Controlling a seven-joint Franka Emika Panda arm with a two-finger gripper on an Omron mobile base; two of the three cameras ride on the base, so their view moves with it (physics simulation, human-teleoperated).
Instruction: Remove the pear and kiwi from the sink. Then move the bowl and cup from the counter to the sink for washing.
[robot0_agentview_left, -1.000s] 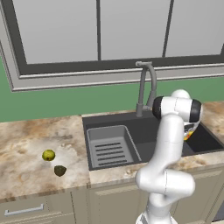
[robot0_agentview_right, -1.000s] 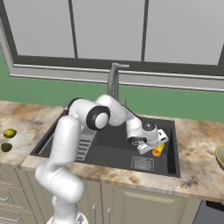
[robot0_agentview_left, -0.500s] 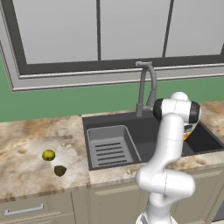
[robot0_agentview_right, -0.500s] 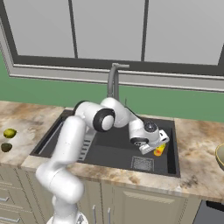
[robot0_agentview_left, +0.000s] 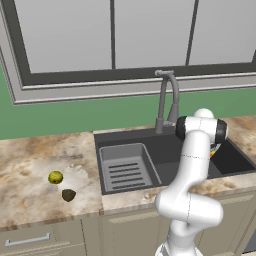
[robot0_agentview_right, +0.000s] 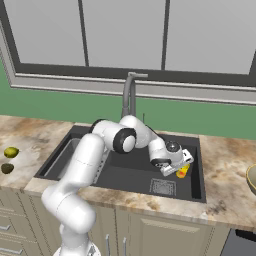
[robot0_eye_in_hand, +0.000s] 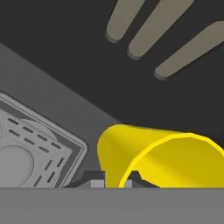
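I see the gripper (robot0_agentview_right: 181, 167) clamped on the yellow cup's (robot0_eye_in_hand: 157, 155) rim, low inside the sink (robot0_agentview_right: 192, 192) (right half). Cup tipped, mouth toward 4 o'clock in hand view.

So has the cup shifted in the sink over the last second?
Barely, if at all: the cup sits at the same spot beside the drain in the sink.

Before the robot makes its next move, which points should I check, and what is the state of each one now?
1. Pear out of sink: ok, on counter.
2. Kiwi out of sink: ok, beside the pear.
3. Gripper shut on yellow cup: ok.
4. Cup resting on sink floor: cannot tell.
5. Bowl in sink: not ok, on the counter at right.
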